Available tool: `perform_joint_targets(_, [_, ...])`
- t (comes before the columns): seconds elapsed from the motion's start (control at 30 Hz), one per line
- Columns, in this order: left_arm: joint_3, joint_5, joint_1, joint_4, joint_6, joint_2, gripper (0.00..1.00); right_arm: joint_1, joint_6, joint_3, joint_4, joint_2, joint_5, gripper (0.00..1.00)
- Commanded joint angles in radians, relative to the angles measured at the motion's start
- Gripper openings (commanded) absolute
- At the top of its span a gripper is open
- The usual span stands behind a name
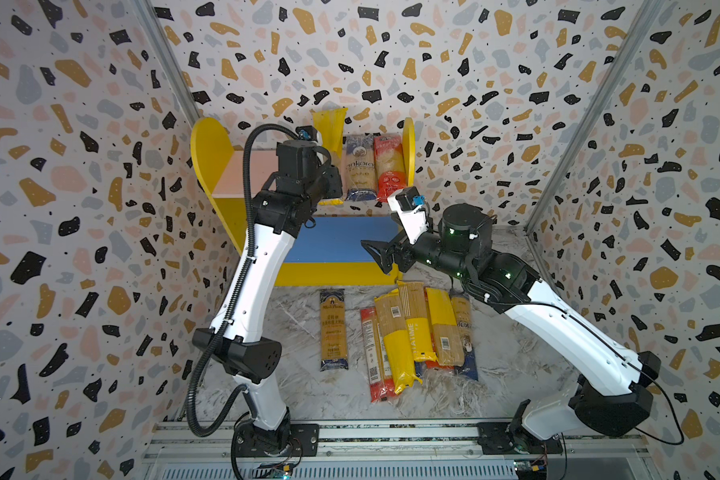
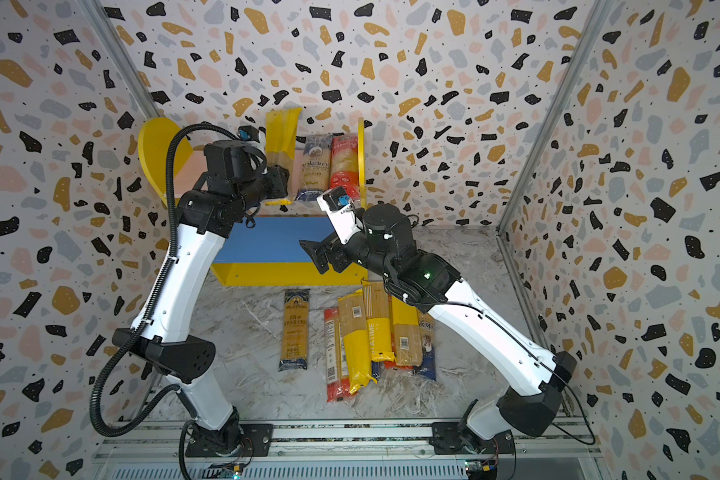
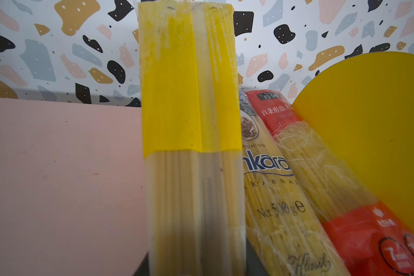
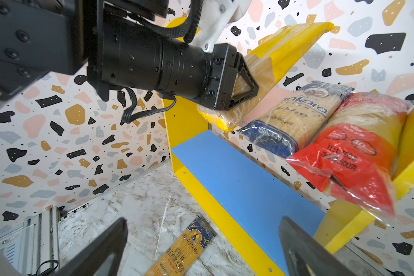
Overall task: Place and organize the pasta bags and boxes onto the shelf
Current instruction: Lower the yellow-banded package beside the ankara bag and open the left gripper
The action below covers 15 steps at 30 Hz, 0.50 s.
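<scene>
While left gripper (image 4: 246, 87) clamps yellow pack (image 3: 191, 95), Ankara bag (image 3: 273, 191) just beside

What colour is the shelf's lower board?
The lower board is blue, clearest in the right wrist view.

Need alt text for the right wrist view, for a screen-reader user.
The left gripper clamps a yellow spaghetti bag at the shelf's pink upper board, beside an Ankara bag and a red bag already on it. Below lies the blue lower board, and the open right gripper frames one loose pack on the marble table.
</scene>
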Motion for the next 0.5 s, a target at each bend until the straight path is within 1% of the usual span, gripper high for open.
perform_joint_targets(0.0, [0.025, 0.018, 0.001, 0.235, -0.024, -0.023, 0.0, -0.002, -0.013, 0.028, 0.008, -0.022, 0.025, 0.99])
perform_joint_targets(0.27, [0.016, 0.046, 0.001, 0.235, -0.053, -0.014, 0.0, -0.027, 0.003, -0.04, 0.032, -0.07, 0.025, 0.99])
perform_joint_targets(0.3, [0.014, 0.049, 0.001, 0.233, -0.052, -0.014, 0.01, -0.029, 0.006, -0.046, 0.036, -0.075, 0.025, 0.99])
perform_joint_targets(0.33, [0.014, 0.048, 0.001, 0.23, -0.053, -0.013, 0.03, -0.032, 0.01, -0.051, 0.038, -0.08, 0.025, 0.99])
perform_joint_targets(0.4, [0.011, 0.05, 0.001, 0.226, -0.053, -0.011, 0.11, -0.041, 0.021, -0.057, 0.038, -0.084, 0.026, 0.99])
perform_joint_targets(0.47, [0.009, 0.049, 0.001, 0.225, -0.056, -0.013, 0.23, -0.049, 0.029, -0.065, 0.039, -0.089, 0.016, 0.99])
